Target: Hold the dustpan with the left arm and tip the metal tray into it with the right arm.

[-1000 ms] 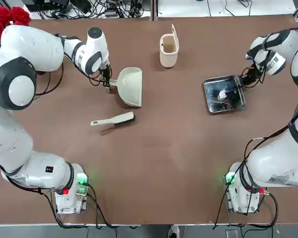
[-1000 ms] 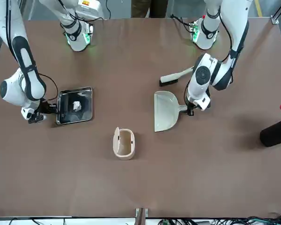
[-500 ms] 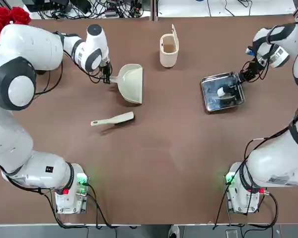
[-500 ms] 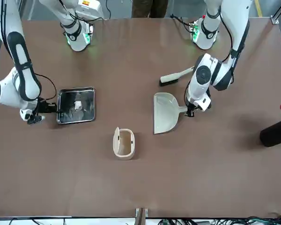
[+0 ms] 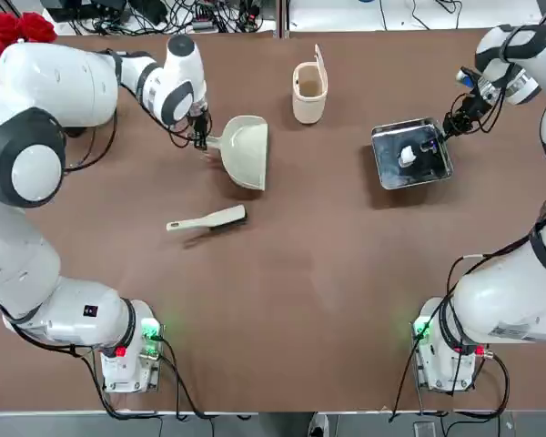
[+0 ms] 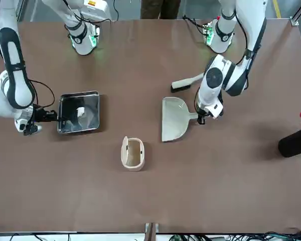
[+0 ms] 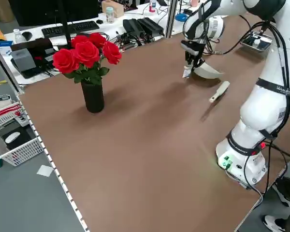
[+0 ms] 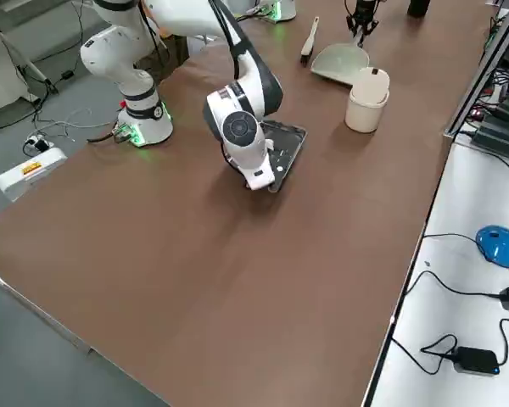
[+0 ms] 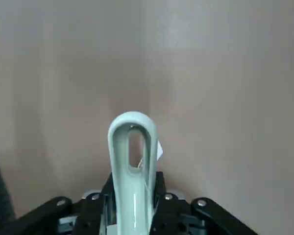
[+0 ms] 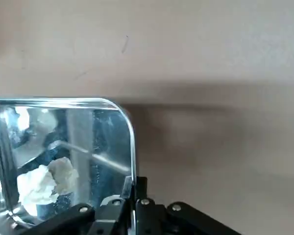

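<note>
The cream dustpan (image 5: 247,151) (image 6: 174,119) sits in the far left-centre part of the table, mouth toward the right. My left gripper (image 5: 200,139) (image 6: 201,117) is shut on its stubby looped handle (image 9: 131,161). The metal tray (image 5: 391,171) (image 6: 92,119) is at the far right, holding a crumpled white wad (image 5: 407,157) (image 10: 48,178). My right gripper (image 5: 444,135) (image 6: 51,116) (image 10: 134,188) is shut on the tray's rim (image 10: 133,144) at a corner. Tray and dustpan are well apart.
A cream long-handled brush (image 5: 207,219) (image 6: 187,82) lies nearer the bases than the dustpan. A cream bin with a lid flap (image 5: 309,89) (image 6: 132,153) stands between dustpan and tray, toward the far edge. A black vase of red roses (image 5: 9,35) (image 7: 89,72) occupies the far left corner.
The right gripper has lifted the tray. The left gripper has shifted the dustpan slightly farther from the bases and to the right, turning it a little.
</note>
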